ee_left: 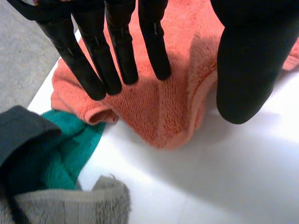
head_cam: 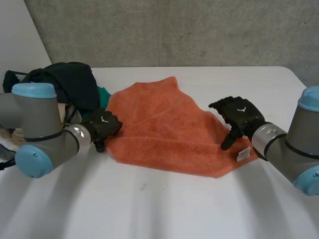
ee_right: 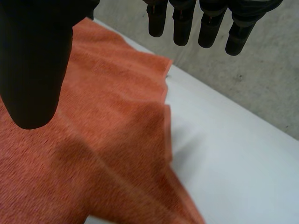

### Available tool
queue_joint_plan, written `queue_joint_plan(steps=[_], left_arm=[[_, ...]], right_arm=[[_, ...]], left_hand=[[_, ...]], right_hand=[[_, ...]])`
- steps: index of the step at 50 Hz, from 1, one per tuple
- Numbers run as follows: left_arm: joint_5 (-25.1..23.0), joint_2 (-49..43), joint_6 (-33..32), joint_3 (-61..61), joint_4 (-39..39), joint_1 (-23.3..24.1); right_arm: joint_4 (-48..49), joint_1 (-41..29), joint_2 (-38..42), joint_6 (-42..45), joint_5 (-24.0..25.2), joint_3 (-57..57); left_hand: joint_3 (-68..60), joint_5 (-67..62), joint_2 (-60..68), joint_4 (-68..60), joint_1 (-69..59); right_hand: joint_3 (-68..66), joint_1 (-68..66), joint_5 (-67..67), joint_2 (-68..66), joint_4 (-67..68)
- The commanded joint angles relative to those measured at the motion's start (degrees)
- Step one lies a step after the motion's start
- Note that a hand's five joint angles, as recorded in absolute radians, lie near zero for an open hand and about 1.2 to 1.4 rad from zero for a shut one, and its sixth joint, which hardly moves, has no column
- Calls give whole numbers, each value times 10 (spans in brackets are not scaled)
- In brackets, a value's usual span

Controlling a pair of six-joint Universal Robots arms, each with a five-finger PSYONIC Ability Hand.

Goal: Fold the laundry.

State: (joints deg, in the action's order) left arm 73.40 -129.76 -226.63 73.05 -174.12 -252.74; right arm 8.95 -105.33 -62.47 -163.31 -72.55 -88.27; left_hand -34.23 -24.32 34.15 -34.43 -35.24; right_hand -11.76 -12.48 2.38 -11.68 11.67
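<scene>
At L robot hand (head_cam: 102, 127): orange towel (head_cam: 164, 127) edge.

The right hand (ee_right: 32, 60) hangs above the towel (ee_right: 107, 154), its fingers (ee_right: 182, 28) straight and set apart from the thumb, holding nothing. The orange towel lies creased on the white table (ee_right: 233, 163), with one corner near the fingertips. Beyond the table's edge stands a grey wall (ee_right: 261, 79).
</scene>
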Motion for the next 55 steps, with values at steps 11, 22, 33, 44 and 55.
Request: queue_joint_plan(steps=[11,22,33,44,55], left_arm=[[55,-30,-6,-37,-25,49],[79,85,148,-13,6,121],[172,74,349,-92,19,329],[271,-40,400,-232,83,377],[258,71,322,-172,67,244]], right_arm=[[3,-36,92,38,-44,30],[28,14,52,37,-84,92],[82,65,211,94,8,327],[122,54,232,84,-71,345],[-78,16,56,34,-129,215]], left_hand=[[-458,-457,458,-456,-448],[-458,-457,458,-456,-448],[-458,-457,458,-456,-448],[145,146,-145,147,155],[242,243,-242,244,252]], right_hand=[[-395,-388,389,-396,396],[-682,-675,676,-683,683],[-682,-675,676,-683,683],[18,25,-24,17,-17],[18,25,-24,17,-17]])
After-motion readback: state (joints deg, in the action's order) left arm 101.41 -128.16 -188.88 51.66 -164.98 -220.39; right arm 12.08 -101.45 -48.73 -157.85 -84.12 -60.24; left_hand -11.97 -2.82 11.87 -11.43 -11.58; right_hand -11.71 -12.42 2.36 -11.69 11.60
